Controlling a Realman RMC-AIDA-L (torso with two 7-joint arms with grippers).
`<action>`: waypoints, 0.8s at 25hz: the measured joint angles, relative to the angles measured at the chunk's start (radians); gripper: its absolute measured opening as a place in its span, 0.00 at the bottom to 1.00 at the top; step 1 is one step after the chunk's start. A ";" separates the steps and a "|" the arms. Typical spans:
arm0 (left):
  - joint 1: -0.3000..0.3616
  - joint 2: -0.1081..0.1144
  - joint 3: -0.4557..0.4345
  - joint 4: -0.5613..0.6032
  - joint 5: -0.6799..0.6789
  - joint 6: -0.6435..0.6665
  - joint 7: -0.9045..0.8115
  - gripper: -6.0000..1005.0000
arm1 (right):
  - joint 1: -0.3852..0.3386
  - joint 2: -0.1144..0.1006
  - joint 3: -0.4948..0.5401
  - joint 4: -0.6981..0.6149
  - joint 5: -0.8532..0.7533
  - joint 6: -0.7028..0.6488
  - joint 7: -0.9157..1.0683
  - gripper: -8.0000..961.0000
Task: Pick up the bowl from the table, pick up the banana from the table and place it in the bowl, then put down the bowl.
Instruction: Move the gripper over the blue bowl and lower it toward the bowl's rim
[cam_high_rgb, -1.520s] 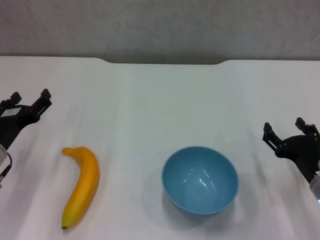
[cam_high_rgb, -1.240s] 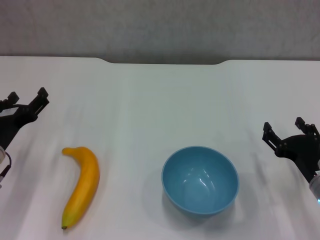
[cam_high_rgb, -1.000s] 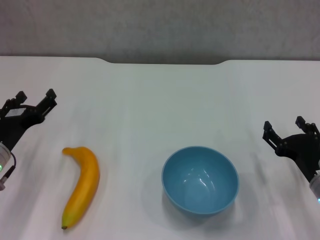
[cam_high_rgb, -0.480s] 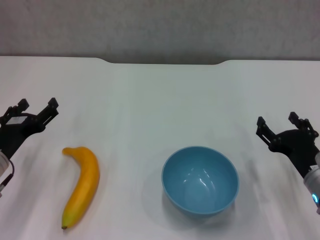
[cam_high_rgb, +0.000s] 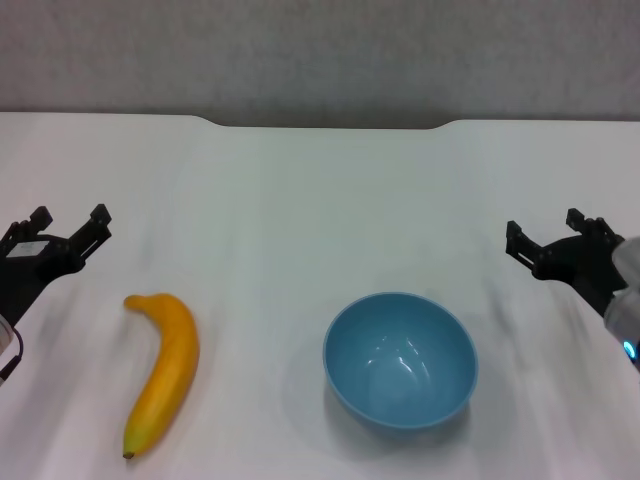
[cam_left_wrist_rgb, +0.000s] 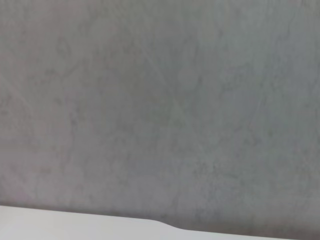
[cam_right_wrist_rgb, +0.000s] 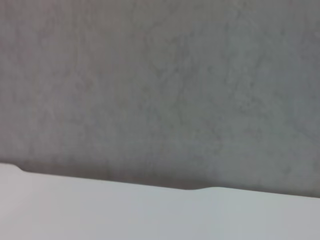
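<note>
**Both pincers spread and empty, bowl and banana not yet touched**

The right pincer (cam_high_rgb: 551, 237) hangs over the table (cam_high_rgb: 320, 200) with its fingers apart, gripping nothing. The bowl (cam_high_rgb: 400, 360) sits upright on the table, nearer the robot than this pincer and off to its left, apart from it. The left pincer (cam_high_rgb: 65, 232) is likewise spread and empty; the banana (cam_high_rgb: 165, 370) lies flat, nearer the robot than that pincer and slightly to its right, apart from it.

The step in hand looks like reaching for the bowl. To do it well, the right pincer should probably straddle the near-side rim, one finger inside and one outside, and close firmly, since the glossy wall may slip. The bowl should stay level once lifted, as the banana is longer than the bowl is wide.

No brand, label or writing is readable on anything.
</note>
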 joint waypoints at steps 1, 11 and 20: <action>0.000 0.000 0.000 0.001 0.000 0.000 0.000 0.88 | -0.001 -0.001 0.046 0.017 -0.051 0.045 0.000 0.92; 0.000 0.001 0.000 0.003 0.001 0.005 0.000 0.88 | -0.045 0.054 0.476 0.436 -0.547 0.735 0.000 0.92; -0.006 0.000 0.002 0.005 0.003 0.014 0.000 0.87 | -0.049 0.061 0.527 0.631 -0.564 0.938 0.077 0.92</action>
